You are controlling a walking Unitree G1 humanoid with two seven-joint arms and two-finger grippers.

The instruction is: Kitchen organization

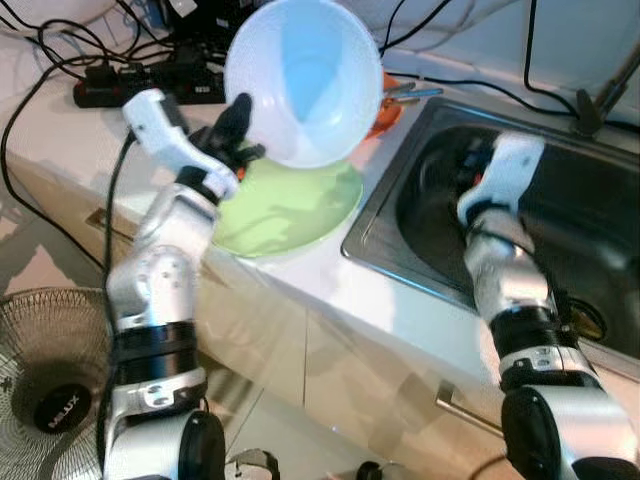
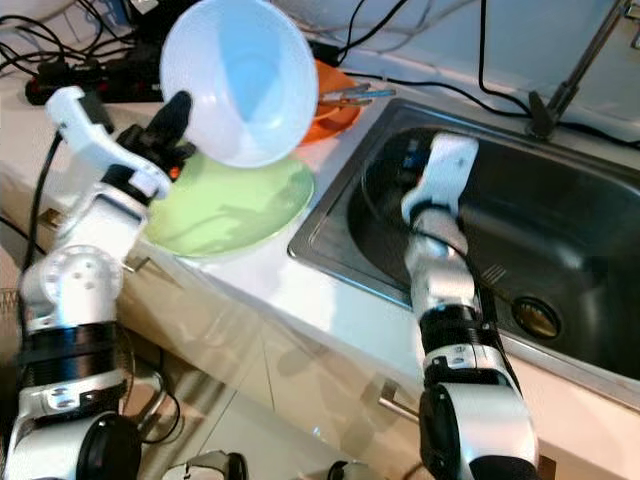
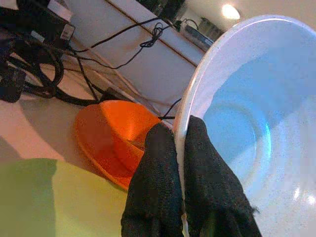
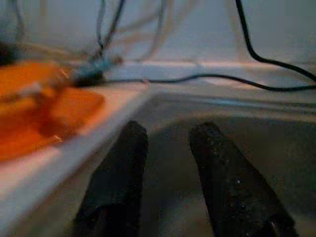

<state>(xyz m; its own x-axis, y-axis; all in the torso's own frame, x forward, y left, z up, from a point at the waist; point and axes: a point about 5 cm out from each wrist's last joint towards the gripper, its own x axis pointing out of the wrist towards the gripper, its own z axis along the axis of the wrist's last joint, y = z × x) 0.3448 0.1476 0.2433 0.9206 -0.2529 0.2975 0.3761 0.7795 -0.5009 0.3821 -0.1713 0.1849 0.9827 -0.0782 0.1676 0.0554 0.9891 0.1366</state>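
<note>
A white bowl [image 1: 303, 80] was held by its rim in the left gripper [image 3: 178, 143], lifted above the green plate [image 1: 290, 208] on the desk [image 1: 60, 130]. The right gripper [image 4: 168, 143] was parted, empty, above the sink [image 1: 400, 262]. The bowl was not yet put away.

We see a bowl [image 1: 303, 80] held above a plate [image 1: 290, 208] on the counter [image 1: 330, 280], left of the sink [image 1: 560, 200]; a power strip [image 1: 140, 92] lies behind.
</note>
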